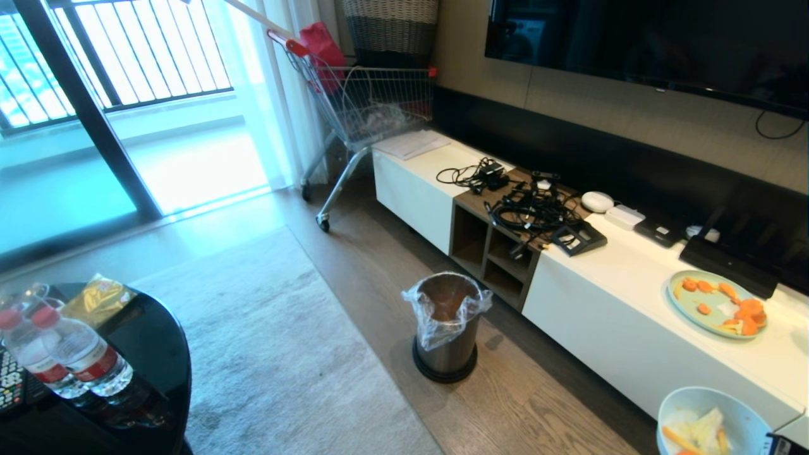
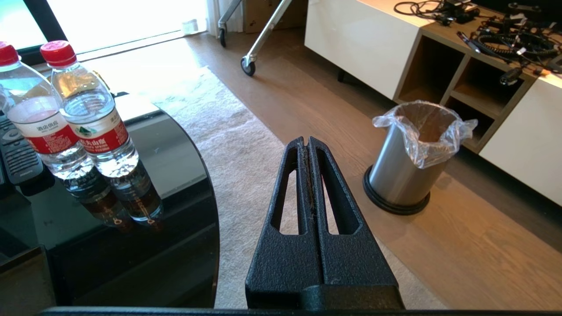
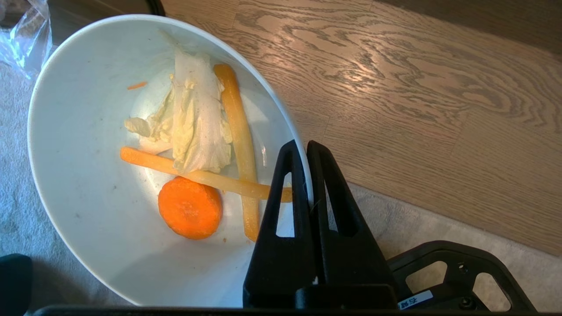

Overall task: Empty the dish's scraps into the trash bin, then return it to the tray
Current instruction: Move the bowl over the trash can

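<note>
The dish (image 3: 83,131) is a white bowl, held in the air above the floor at the head view's bottom right (image 1: 711,417). My right gripper (image 3: 304,147) is shut on its rim, one finger inside and one outside. The scraps (image 3: 197,140) lie in it: a round carrot slice, orange strips and a pale cabbage leaf. The trash bin (image 1: 447,328), steel with a clear bag over its rim, stands on the wooden floor to the dish's left. My left gripper (image 2: 306,141) hangs shut and empty over the rug, well short of the trash bin (image 2: 408,162). The tray is out of view.
A long white TV cabinet (image 1: 607,303) runs along the right wall, carrying cables and a pale-green plate (image 1: 717,303) with orange pieces. A black round table (image 1: 126,373) with two water bottles (image 1: 69,354) stands at the left. A shopping cart (image 1: 360,114) and a woven basket stand at the back.
</note>
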Tool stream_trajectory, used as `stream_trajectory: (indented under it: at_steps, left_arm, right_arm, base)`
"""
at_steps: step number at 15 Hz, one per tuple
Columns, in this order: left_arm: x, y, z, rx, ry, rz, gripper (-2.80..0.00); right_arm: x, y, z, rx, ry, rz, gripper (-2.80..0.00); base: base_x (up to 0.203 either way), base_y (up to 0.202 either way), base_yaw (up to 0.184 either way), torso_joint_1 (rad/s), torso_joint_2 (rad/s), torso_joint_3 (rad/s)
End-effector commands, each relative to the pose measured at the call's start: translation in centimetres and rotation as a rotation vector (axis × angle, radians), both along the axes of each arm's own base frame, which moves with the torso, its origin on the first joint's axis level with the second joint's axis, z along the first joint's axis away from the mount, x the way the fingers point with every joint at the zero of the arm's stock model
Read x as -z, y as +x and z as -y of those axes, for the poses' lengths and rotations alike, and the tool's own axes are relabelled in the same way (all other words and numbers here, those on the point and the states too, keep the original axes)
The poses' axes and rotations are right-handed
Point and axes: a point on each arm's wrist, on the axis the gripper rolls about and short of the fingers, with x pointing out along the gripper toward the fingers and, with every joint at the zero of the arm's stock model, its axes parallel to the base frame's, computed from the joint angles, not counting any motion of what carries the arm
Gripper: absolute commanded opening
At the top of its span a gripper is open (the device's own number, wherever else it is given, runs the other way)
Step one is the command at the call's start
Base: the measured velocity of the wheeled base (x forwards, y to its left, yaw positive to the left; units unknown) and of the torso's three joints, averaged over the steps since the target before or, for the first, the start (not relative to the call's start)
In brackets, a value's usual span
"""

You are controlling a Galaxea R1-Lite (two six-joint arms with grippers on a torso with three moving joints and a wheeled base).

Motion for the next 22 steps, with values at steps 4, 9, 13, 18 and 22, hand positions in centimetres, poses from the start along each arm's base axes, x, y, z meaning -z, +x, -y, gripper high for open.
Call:
stream_trajectory:
  at_steps: [4, 9, 13, 18, 22]
  left_arm:
    - [0.0, 0.0, 0.0, 0.0, -0.002, 0.0, -2.8]
    - [0.0, 0.0, 0.0, 0.0, -0.002, 0.0, -2.8]
    - [0.0, 0.0, 0.0, 0.0, -0.002, 0.0, -2.8]
    - [0.0, 0.0, 0.0, 0.0, -0.002, 0.0, -2.8]
    - [0.0, 0.0, 0.0, 0.0, -0.002, 0.0, -2.8]
  right_arm:
    - [-0.1, 0.1, 0.0, 0.007, -0.001, 0.009, -2.8]
    - [-0.7, 0.4, -0.1, -0.065, -0.048, 0.025, -2.8]
    - [-2.6, 2.8, -0.9, -0.083, -0.036, 0.063, -2.8]
    - [-3.7, 4.9, -1.5, -0.085, -0.033, 0.078, -2.8]
    - [-4.0, 5.9, -1.8, -0.083, -0.025, 0.098, -2.8]
  base:
    - [0.0, 0.0, 0.0, 0.001, 0.0, -0.015]
    - [0.0, 0.0, 0.0, 0.001, 0.0, -0.164]
    - [0.0, 0.0, 0.0, 0.002, 0.0, -0.197]
    - [0.0, 0.0, 0.0, 0.001, 0.0, -0.202]
    - [0.0, 0.0, 0.0, 0.001, 0.0, -0.2]
